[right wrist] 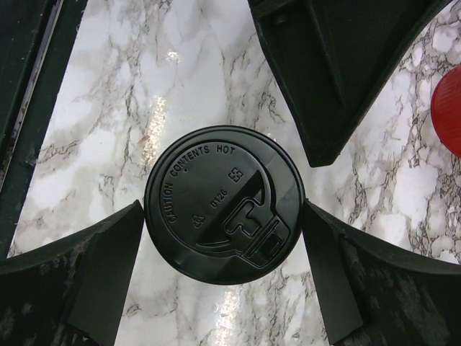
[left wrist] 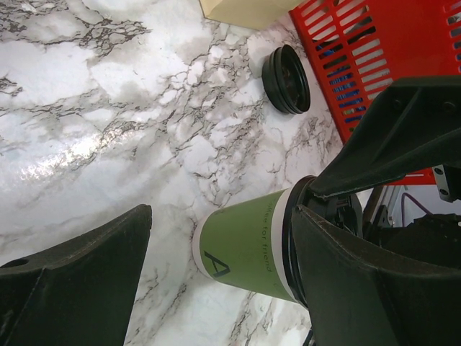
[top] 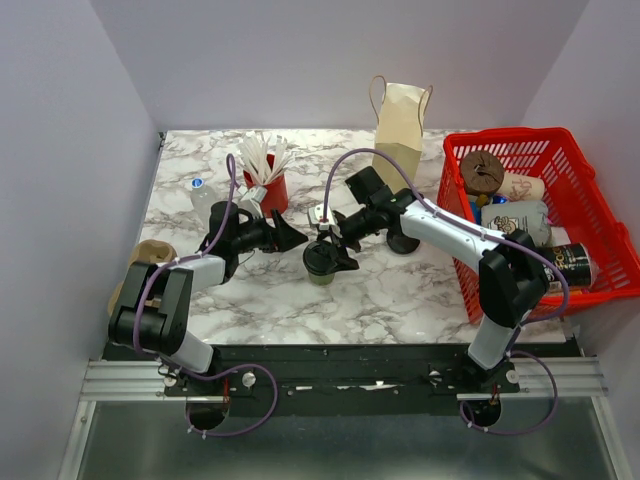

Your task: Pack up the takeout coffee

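The takeout coffee (top: 322, 263), an olive-green paper cup with a black lid, stands upright mid-table. My right gripper (top: 334, 251) is above it; in the right wrist view both fingertips (right wrist: 137, 223) meet the rim of the lid (right wrist: 225, 204), one on each side. My left gripper (top: 287, 235) is open just left of the cup. In the left wrist view the green cup (left wrist: 245, 245) lies ahead between my spread fingers (left wrist: 79, 281), not touching them, with the right gripper's finger (left wrist: 389, 133) at the lid.
A red cup of white sticks (top: 268, 185) stands behind the left gripper. A paper bag (top: 402, 122) is at the back. A red basket (top: 500, 137) of items is on the right. A loose black disc (left wrist: 286, 79) lies near the basket. A small bottle (top: 203, 198) stands at left.
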